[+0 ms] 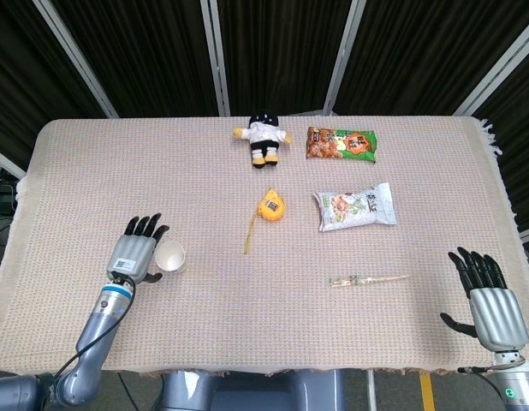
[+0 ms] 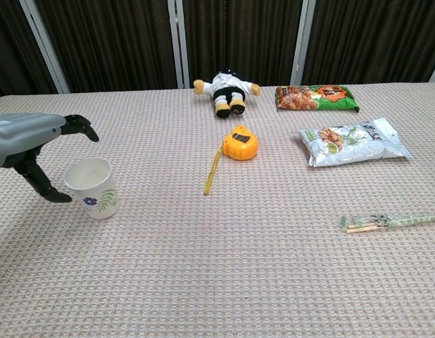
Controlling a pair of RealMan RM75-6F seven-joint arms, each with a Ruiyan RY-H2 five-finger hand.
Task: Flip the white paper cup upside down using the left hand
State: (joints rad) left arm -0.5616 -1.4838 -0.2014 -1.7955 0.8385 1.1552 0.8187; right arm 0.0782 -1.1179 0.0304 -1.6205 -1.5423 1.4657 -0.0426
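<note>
The white paper cup [image 1: 171, 257] [image 2: 93, 188] stands upright on the table's left side, mouth up, with a blue flower and green leaf print facing the chest view. My left hand [image 1: 139, 250] [image 2: 34, 144] hovers right beside the cup's left, fingers spread apart, thumb low beside the cup wall, holding nothing. My right hand [image 1: 487, 300] hovers over the table's front right corner with its fingers spread and nothing in it; the chest view does not show it.
A yellow tape measure [image 1: 270, 207] with its tape pulled out lies mid-table. A plush doll [image 1: 263, 138] and an orange-green snack bag [image 1: 341, 143] sit at the back. A silver snack bag [image 1: 355, 207] and wrapped chopsticks [image 1: 367, 279] lie to the right.
</note>
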